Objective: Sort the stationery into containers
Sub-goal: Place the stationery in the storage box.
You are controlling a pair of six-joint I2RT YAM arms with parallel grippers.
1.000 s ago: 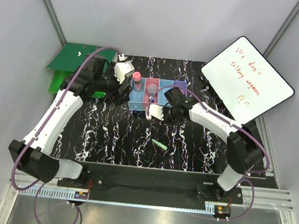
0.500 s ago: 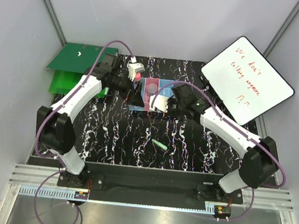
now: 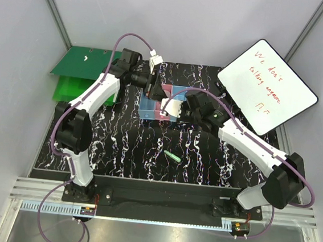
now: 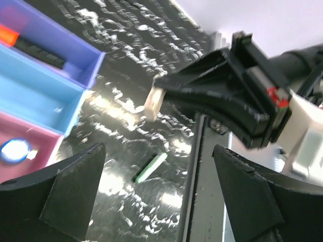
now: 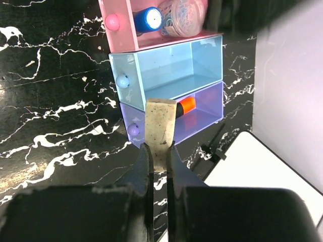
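Note:
The containers [image 3: 146, 109] stand in a row at mid-table: blue bin, pink bin [image 5: 117, 30], blue bin [image 5: 166, 68], purple bin [image 5: 202, 113]. My right gripper [image 5: 156, 148] is shut on a beige piece [image 5: 160, 123] and holds it above the near edge of the purple and blue bins. An orange-tipped marker [image 5: 185, 106] lies in the purple bin. A blue piece [image 5: 148, 19] and a clear tub [image 5: 184, 12] sit in the pink bin. My left gripper [image 4: 157, 151] hangs open and empty over the row's left end [image 3: 155, 85]. A green piece [image 3: 173, 156] lies on the table.
A whiteboard [image 3: 266, 85] with red writing leans at the right rear. Green binders [image 3: 77, 73] lie at the left rear. The black marbled tabletop [image 3: 119, 145] spreads in front of the bins, bounded by grey walls.
My left arm has swung right and farther back, ending over the left end of the bins, jaws slightly narrower. The right gripper has crept toward the bins with the beige piece.

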